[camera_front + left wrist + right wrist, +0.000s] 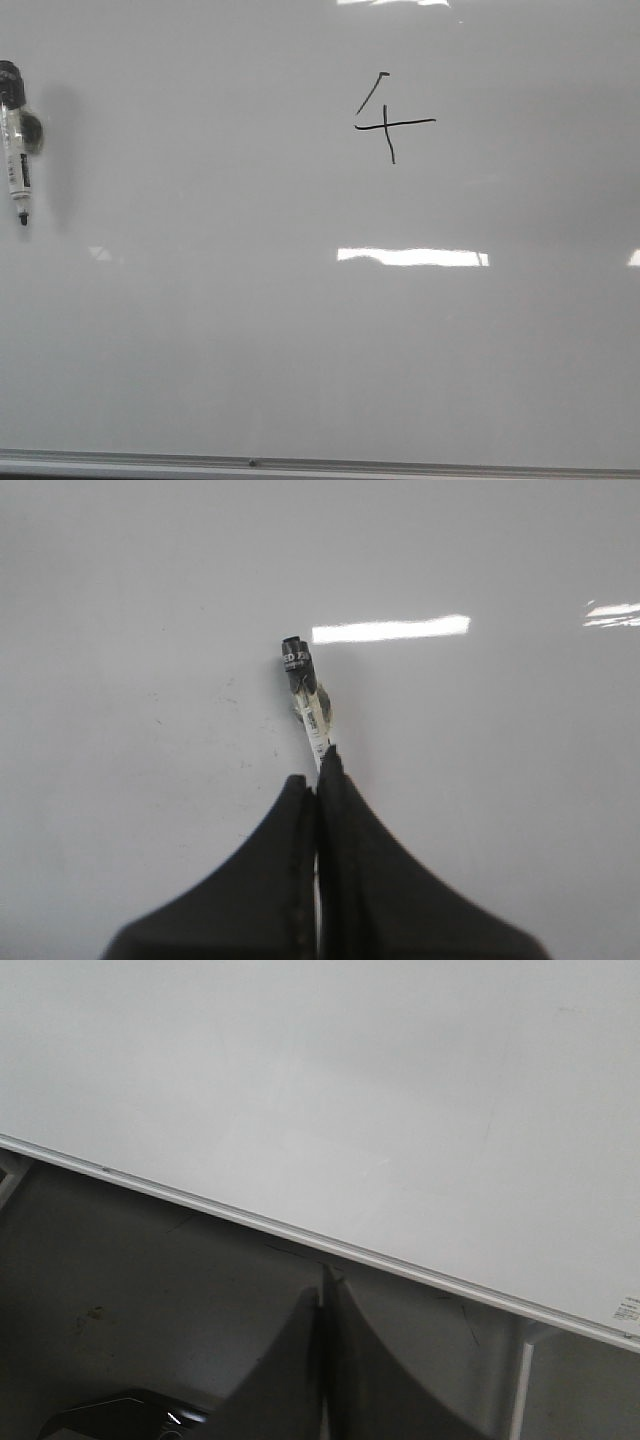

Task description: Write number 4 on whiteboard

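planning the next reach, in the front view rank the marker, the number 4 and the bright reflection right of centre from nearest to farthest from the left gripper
The left gripper itself is out of the front view; it is clamped on the marker.
1. marker, far left edge, in its grip.
2. number 4, upper middle.
3. bright reflection, lower, right of centre. It and the 4 lie about equally far, too close to call.

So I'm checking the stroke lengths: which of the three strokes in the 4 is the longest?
The horizontal bar of the number 4 on the whiteboard. It runs wider than the slanted stroke above and the short vertical stroke crossing it.
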